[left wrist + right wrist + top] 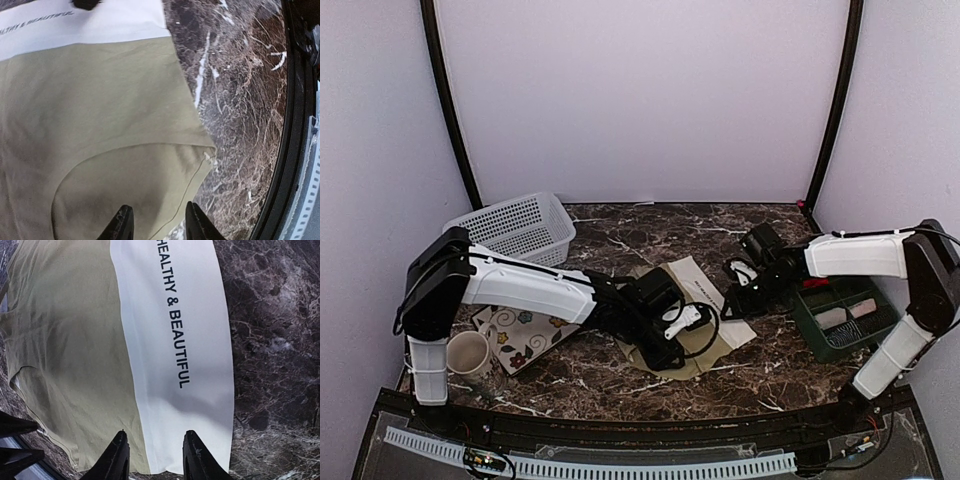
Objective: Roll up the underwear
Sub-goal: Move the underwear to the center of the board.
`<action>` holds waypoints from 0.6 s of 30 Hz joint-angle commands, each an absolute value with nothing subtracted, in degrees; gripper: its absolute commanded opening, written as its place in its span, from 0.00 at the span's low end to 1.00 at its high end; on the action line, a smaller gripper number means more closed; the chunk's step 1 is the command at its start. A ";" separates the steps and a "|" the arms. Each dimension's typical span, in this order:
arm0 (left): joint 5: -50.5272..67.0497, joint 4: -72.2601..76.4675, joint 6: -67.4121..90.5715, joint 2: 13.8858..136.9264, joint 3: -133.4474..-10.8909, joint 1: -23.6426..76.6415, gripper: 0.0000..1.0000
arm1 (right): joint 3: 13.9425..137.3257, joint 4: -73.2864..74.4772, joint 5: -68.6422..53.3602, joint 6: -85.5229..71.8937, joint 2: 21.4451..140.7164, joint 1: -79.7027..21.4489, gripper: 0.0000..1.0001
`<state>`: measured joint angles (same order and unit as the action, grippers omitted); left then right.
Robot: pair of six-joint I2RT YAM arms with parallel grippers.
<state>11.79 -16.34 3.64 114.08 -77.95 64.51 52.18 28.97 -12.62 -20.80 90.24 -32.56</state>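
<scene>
The olive-khaki underwear (698,300) lies flat on the marble table between the arms. Its white waistband (170,340) carries dark lettering. The left wrist view shows its khaki body (95,130) and a leg-opening corner. My left gripper (156,224) is open just above the khaki cloth at its lower edge, holding nothing. My right gripper (153,457) is open over the end of the waistband, holding nothing. In the top view the left gripper (665,335) and right gripper (735,295) are at opposite sides of the garment. The pink underwear is out of view.
A white mesh basket (515,228) stands at the back left. A floral cloth (520,335) and a cream cup (468,352) lie under the left arm. A dark green tray (845,318) with rolls stands at the right.
</scene>
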 commanded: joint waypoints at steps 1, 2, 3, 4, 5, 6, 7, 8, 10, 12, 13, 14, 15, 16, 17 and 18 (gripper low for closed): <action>10.50 -18.61 1.41 117.84 -81.64 65.85 0.32 | 54.68 30.59 -11.79 -18.30 90.12 -31.04 0.37; 10.28 -18.93 1.25 118.20 -81.75 66.03 0.30 | 54.82 30.78 -11.70 -18.16 89.69 -30.70 0.37; 10.40 -19.10 1.11 118.35 -81.49 66.21 0.29 | 54.92 30.95 -11.76 -18.09 89.30 -30.41 0.37; 10.62 -19.42 0.89 118.41 -81.09 66.31 0.27 | 54.93 31.14 -11.91 -17.99 89.03 -30.17 0.37; 10.63 -20.04 0.62 118.40 -80.72 66.47 0.25 | 54.94 31.40 -12.01 -17.87 88.66 -30.03 0.37; 10.85 -21.07 0.18 118.40 -80.28 66.67 0.22 | 54.98 31.62 -12.13 -17.78 88.42 -29.93 0.37; 11.30 -22.54 -0.25 118.35 -79.84 66.79 0.20 | 54.97 31.87 -12.17 -17.69 88.08 -29.97 0.37; 11.59 -23.91 -0.66 118.22 -79.33 66.94 0.17 | 54.94 32.10 -12.21 -17.67 87.62 -29.95 0.37; 12.64 -25.51 -1.63 117.07 -76.72 67.18 0.13 | 54.74 32.31 -12.46 -17.85 86.54 -29.96 0.37; 13.29 -26.03 -3.08 114.93 -73.46 67.74 0.12 | 54.46 32.47 -12.94 -18.05 85.63 -29.89 0.37; 13.66 -26.35 -3.42 113.54 -71.91 68.00 0.11 | 54.23 32.51 -13.35 -18.23 85.20 -29.96 0.37; 14.04 -26.83 -3.57 112.69 -70.46 68.24 0.11 | 53.96 32.47 -13.91 -18.38 84.84 -29.96 0.36; 14.47 -27.29 -3.64 111.61 -68.90 68.43 0.10 | 53.59 32.42 -14.60 -18.68 84.43 -29.97 0.36; 14.93 -27.71 -3.81 110.66 -66.77 68.58 0.09 | 53.12 32.26 -15.46 -18.95 84.00 -30.00 0.36; 15.16 -28.14 -4.05 109.64 -65.32 68.69 0.09 | 52.56 32.06 -16.21 -19.21 83.42 -30.17 0.36; 15.13 -28.48 -4.12 108.47 -63.85 68.87 0.09 | 52.03 31.89 -17.12 -19.56 82.75 -30.38 0.36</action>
<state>13.32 -19.99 -2.31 111.72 -70.28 67.79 53.54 32.16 -13.74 -18.57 85.45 -30.24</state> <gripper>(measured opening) 0.092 0.361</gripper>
